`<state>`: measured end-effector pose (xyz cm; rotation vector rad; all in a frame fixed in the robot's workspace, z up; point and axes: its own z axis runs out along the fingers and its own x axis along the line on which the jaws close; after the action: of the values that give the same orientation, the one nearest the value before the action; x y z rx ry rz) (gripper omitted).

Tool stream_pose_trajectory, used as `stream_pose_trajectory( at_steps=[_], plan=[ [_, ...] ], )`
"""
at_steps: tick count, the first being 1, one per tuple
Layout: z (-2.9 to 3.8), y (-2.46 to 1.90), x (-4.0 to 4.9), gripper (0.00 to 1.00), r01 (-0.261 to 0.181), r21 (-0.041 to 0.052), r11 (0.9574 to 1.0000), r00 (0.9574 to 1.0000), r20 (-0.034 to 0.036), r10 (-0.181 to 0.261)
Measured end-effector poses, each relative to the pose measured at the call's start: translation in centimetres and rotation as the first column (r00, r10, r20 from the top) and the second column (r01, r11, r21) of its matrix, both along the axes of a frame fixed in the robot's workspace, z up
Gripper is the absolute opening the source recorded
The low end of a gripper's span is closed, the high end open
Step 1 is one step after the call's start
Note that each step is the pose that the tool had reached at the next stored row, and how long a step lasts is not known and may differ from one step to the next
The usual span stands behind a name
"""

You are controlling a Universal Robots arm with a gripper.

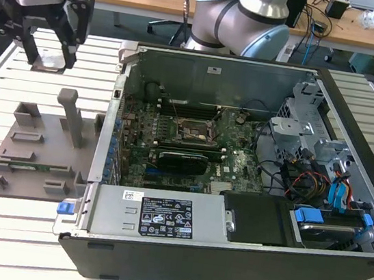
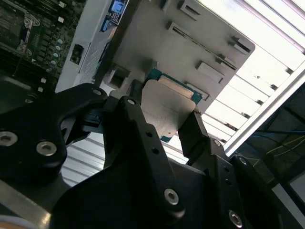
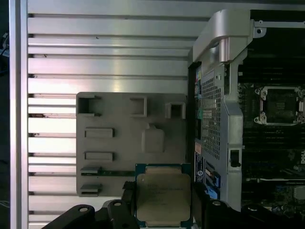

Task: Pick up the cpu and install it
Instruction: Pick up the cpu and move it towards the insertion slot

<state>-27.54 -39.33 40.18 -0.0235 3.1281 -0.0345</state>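
The cpu, a flat square chip with a silvery-grey top and a blue-green rim, is clamped between my gripper's two black fingers. In the exterior view the gripper hangs at the far left, high over the slatted table, with the cpu between its fingertips. The second wrist view shows the cpu from close up, one finger pressed on each side. The grey plastic tray lies below and nearer the camera. The open black socket frame sits on the motherboard inside the computer case.
The open computer case fills the exterior view's middle and right, its metal side wall standing between tray and socket. A tall grey post rises from the tray. The arm's base stands behind the case.
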Motion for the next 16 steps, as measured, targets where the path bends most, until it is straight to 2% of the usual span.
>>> stream_pose_trajectory(
  at_steps=[8,9,13,14,16],
  plan=[
    [-0.64,0.34,2.62,0.55,0.0,-0.0001,1.0,1.0,-0.0029,0.0],
    [-0.76,0.45,3.38,0.55,0.0,0.0001,1.0,1.0,-0.0034,0.0],
    [-1.0,0.77,5.41,0.55,0.0,0.0001,1.0,1.0,-0.0054,0.0],
    [-1.23,0.96,6.54,0.55,0.0,0.0001,1.0,1.0,-0.0073,0.0],
    [-1.56,1.24,8.02,0.55,0.0,0.0,1.0,0.9999,-0.0101,0.0]
  ],
)
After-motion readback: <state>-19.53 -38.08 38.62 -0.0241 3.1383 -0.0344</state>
